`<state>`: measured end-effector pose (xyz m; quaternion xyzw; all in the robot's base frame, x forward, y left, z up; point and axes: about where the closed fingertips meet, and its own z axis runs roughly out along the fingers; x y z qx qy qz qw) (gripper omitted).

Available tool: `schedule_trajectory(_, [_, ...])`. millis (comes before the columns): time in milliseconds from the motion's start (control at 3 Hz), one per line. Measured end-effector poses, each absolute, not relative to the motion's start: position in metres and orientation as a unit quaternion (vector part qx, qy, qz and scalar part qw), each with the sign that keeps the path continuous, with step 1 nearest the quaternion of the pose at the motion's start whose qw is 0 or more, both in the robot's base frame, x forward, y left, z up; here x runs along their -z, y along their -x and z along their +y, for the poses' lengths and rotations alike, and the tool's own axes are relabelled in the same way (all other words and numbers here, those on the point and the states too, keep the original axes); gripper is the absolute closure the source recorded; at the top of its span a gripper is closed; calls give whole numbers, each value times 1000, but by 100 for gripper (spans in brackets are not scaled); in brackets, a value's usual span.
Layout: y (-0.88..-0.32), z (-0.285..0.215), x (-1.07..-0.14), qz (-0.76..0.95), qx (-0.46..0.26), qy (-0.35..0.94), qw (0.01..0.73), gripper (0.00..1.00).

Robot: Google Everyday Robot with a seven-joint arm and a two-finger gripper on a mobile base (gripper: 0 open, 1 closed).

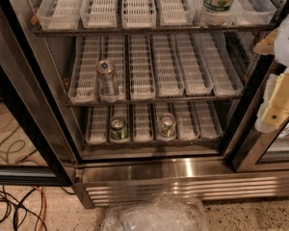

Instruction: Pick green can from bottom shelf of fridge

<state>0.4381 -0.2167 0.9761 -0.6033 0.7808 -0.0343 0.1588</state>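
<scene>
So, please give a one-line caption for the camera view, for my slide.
Open fridge: green can and paler silver-grey can stand on the bottom shelf; the gripper hovers outside, at right.

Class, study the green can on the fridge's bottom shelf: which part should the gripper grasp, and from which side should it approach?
Probably its round sides below the silver top, from the open front: the green can stands upright in a narrow lane at the front of the bottom shelf, a rack close overhead. The gripper hangs outside, right.
</scene>
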Motion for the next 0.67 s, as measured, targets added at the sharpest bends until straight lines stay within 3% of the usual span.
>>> schedule_trajectory(667, [-439,-197,-960,796,0,575,190,0])
